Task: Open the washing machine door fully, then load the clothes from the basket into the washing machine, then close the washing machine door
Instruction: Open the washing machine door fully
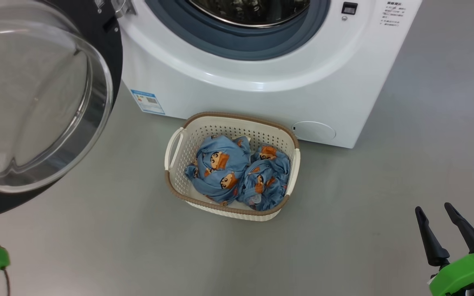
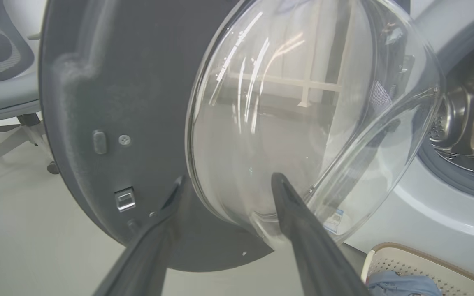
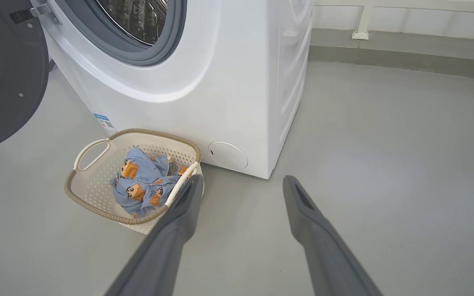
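My left hand (image 2: 228, 177) and right hand (image 3: 242, 178) gape empty; the clothes (image 1: 224, 164) look soft and light, best pinched at a raised fold.

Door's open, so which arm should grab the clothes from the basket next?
Probably right: the right gripper, open, points beside the basket and clothes, while the left gripper is up at the washing machine door.
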Controlling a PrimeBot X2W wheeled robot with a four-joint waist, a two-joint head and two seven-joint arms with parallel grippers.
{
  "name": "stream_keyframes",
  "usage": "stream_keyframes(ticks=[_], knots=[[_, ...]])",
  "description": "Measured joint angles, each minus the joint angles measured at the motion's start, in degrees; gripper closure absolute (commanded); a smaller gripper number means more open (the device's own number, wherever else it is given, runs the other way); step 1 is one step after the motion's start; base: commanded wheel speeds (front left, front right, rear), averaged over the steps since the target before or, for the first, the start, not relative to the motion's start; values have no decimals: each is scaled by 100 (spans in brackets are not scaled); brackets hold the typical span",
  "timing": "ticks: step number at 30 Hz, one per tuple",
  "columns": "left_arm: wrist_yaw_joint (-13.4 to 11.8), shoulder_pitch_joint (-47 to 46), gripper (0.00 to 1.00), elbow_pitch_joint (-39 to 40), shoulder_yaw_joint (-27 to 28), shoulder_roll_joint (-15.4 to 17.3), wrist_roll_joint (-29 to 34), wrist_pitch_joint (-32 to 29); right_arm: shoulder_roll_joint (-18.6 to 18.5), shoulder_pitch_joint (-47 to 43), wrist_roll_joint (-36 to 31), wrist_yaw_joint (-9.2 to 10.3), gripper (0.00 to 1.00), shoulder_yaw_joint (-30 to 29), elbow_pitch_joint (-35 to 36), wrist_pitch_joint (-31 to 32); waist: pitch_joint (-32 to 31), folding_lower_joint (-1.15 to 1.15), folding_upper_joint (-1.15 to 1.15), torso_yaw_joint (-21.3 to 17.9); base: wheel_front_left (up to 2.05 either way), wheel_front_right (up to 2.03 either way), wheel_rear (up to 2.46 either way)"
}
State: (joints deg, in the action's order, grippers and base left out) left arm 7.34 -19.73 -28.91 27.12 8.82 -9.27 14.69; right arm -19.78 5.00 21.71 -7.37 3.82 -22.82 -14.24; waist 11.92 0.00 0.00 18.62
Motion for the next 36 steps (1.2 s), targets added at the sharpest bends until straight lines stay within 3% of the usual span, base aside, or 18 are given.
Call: stream_keyframes(ticks=[12, 24, 36], knots=[[0, 782, 0, 616, -1046, -250, -192, -1, 155, -128, 0, 0, 0, -74, 2, 0, -229, 0, 0, -345, 0, 0, 0], [1, 1145, 0, 971, -1907, -187, -453, -1, 211, -128, 0, 0, 0, -160, 18, 0, -337, 1, 0, -945, 0, 0, 0], [0, 1298, 0, 1192, -2364, -40, -742, -1, 332, -140, -8, 0, 0, -263, 57, 0, -383, 0, 0, -1601, 0, 0, 0]])
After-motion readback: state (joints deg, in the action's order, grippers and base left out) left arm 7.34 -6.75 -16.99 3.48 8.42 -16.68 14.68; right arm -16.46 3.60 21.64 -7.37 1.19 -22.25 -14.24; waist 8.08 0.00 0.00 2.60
